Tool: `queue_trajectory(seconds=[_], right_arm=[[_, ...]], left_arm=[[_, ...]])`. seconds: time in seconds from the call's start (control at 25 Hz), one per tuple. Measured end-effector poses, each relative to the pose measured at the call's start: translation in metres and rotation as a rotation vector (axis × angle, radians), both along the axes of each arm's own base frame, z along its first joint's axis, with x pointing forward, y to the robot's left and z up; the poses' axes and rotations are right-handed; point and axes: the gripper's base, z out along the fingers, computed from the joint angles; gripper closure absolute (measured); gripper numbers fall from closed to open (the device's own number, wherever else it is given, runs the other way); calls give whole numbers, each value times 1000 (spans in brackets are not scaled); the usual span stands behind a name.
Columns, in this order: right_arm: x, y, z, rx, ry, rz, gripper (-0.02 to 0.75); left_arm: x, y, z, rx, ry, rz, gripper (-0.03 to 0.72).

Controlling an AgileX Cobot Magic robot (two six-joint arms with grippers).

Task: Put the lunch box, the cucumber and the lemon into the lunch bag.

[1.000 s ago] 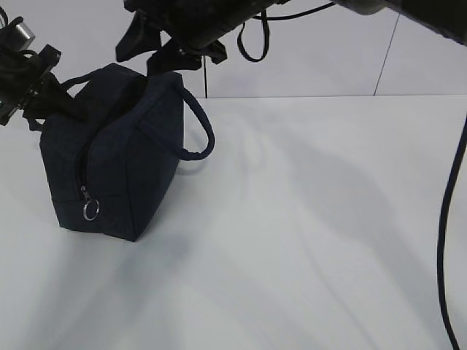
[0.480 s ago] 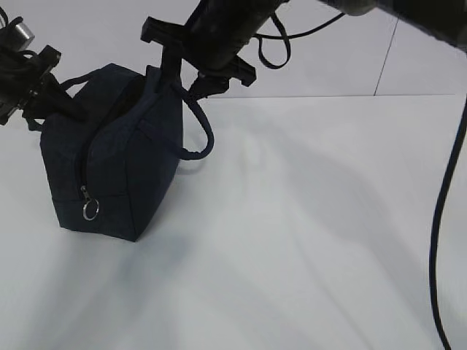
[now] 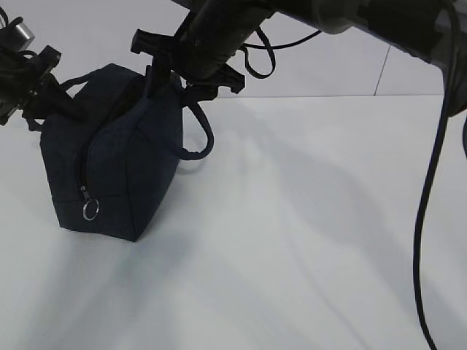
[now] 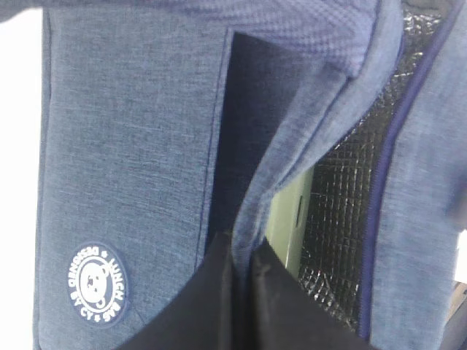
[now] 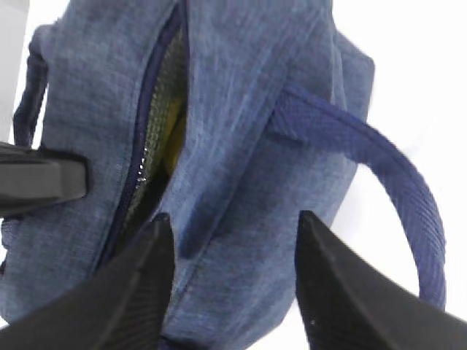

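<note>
Lunch bag (image 3: 117, 160): my left gripper (image 4: 241, 299) pinches its rim; right gripper (image 5: 230, 284) wide, empty, may snag the handle (image 5: 387, 182).

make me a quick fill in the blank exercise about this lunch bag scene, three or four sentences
1. The boxy dark navy fabric lunch bag stands on a ____ table.
2. A silver ____ pull hangs at the lower end of its zipper.
3. Through the open top, the right wrist view shows something ____ inside.
4. The open right gripper has its black fingers above the bag's ____.

Missing words: white; ring; yellow; top
</note>
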Motion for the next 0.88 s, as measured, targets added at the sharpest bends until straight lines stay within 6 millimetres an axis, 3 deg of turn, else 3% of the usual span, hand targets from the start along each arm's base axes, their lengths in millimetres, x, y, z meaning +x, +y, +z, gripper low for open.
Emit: queue_trajectory(seconds=[0.16, 0.48, 0.8, 0.88], right_arm=[[1, 1, -2, 5, 0, -9, 330], [5, 9, -27, 26, 58, -19, 330], [4, 12, -28, 54, 82, -20, 330], [4, 13, -28, 56, 84, -20, 365]], left_arm=[[0, 0, 0, 0, 0, 0, 697], [0, 0, 0, 0, 0, 0, 697], [0, 0, 0, 0, 0, 0, 697], [0, 0, 0, 0, 0, 0, 697]])
